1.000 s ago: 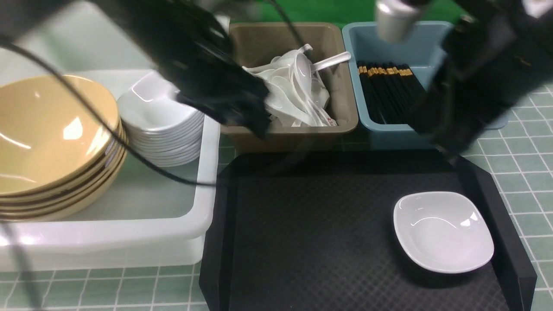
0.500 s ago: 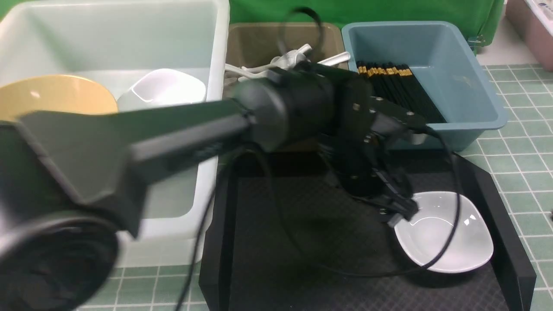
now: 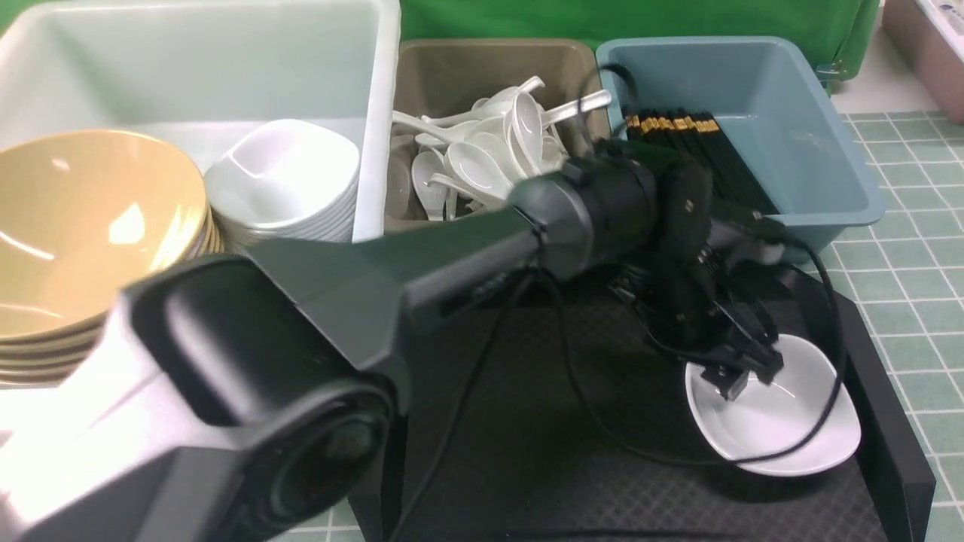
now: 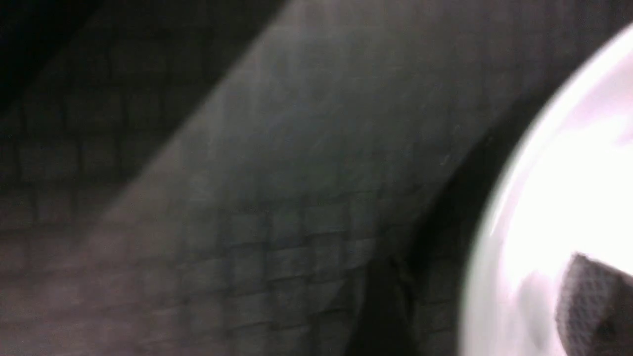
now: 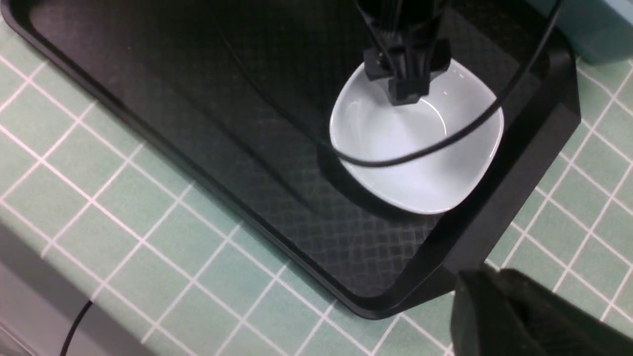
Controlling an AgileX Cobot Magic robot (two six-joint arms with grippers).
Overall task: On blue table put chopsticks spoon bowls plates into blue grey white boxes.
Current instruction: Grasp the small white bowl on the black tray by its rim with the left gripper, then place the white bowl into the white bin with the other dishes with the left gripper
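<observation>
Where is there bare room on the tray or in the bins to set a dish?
The black tray is bare from the white tub across to the plate, though the left arm spans it. The blue box is bare right of the chopsticks. Crowded: the grey box, heaped with spoons; the left end effector at the plate.

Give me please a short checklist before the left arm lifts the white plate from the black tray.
1. Left gripper at the plate rim: ok.
2. Fingers shut on the rim: cannot tell.
3. Plate empty, alone on the black tray: ok.
4. Cable away from the plate: not ok, it loops across it.
5. Room on the plate stack in the white tub: ok.
6. Right gripper away from the plate: ok.
</observation>
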